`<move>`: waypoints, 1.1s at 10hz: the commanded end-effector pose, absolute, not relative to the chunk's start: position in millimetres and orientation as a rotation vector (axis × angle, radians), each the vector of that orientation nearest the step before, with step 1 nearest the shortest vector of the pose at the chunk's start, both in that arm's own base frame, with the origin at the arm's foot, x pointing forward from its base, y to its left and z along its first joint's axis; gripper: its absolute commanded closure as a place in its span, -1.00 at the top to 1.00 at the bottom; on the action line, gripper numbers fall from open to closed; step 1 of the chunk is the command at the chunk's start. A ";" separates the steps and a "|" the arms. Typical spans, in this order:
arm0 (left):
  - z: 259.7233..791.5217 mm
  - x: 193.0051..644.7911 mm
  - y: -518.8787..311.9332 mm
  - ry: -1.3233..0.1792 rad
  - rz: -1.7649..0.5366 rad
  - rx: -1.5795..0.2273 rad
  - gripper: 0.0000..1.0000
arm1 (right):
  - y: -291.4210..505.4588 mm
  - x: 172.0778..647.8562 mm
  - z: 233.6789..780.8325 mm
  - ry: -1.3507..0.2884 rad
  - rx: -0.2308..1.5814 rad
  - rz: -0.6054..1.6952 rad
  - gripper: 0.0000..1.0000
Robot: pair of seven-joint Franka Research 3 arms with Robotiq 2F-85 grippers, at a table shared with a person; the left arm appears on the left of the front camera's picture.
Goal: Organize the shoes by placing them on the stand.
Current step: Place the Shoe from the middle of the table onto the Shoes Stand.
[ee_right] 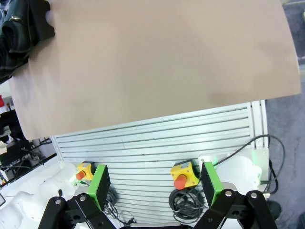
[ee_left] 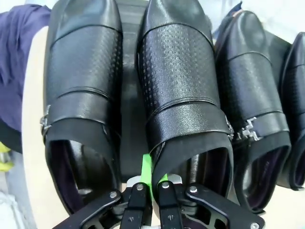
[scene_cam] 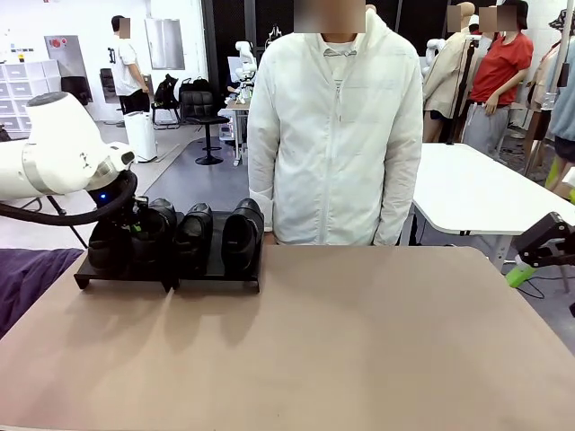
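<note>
Here, four glossy black leather shoes [scene_cam: 193, 235], two with perforated uppers, sit side by side on the flat black stand [scene_cam: 216, 280] on the matte tabletop [scene_cam: 359, 341]. Left claw [ee_left: 148, 183] pinches the second shoe's collar [ee_left: 183, 157]; right claw [ee_right: 155, 183] spread.

Brown table [scene_cam: 359, 341], purple cloth [scene_cam: 31, 278] at its left edge, white table [scene_cam: 476, 189] behind.

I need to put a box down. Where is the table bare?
Bare: the table right of the stand and all along its near side. Crowded: the stand, four shoes packed together, left gripper among them.
</note>
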State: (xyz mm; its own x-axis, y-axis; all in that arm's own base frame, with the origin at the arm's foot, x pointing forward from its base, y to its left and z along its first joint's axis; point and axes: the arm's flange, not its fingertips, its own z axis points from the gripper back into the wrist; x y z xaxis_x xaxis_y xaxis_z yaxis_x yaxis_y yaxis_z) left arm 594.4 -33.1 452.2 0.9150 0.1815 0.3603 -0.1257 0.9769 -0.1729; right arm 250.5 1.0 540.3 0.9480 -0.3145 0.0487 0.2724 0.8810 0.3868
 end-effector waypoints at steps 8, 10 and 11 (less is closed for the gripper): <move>442.6 610.4 -22.3 -0.424 0.169 -0.133 1.00 | -1.6 250.5 542.3 -0.109 0.413 -0.280 1.00; 446.0 608.5 -23.7 -0.440 0.160 -0.133 1.00 | -1.6 250.5 542.3 -0.109 0.413 -0.280 1.00; 448.8 608.5 -25.1 -0.446 0.153 -0.131 1.00 | -1.6 250.5 542.3 -0.109 0.413 -0.280 1.00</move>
State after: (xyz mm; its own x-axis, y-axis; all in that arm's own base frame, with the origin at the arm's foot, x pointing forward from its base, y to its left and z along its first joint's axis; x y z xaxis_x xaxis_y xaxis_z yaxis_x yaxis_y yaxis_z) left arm 607.5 -27.2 443.5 0.8957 0.1921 0.4011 -0.1320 0.9761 -0.1728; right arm 250.5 1.0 540.3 0.9481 -0.3143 0.0488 0.2722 0.8811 0.3868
